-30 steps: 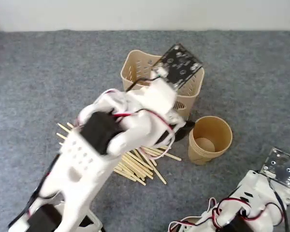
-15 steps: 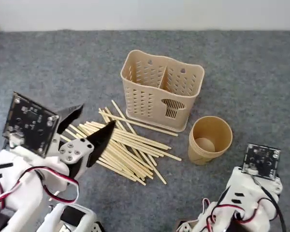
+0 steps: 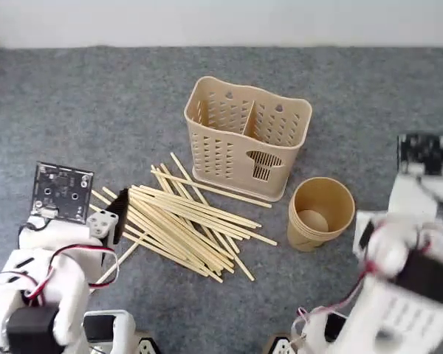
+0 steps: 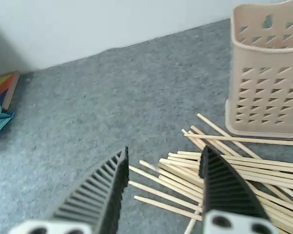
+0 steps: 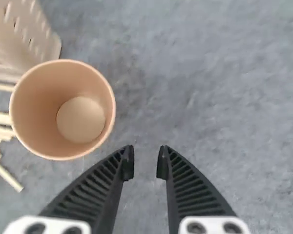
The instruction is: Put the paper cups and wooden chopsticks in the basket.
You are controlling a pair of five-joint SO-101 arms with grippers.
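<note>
Soft, even light reaches me across the grey surface. Just ahead of my right tool the paper cup casts a faint shadow, its inside evenly lit. Ahead of the left tool thin shadows edge the wooden chopsticks; the slots of the basket read dark.

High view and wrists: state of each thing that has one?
basket: upright, both compartments empty
paper cups: upright, nested, beside the basket
chopsticks: loose pile lying flat, outside the basket
left claw: open, empty
right claw: slightly open, empty
</note>
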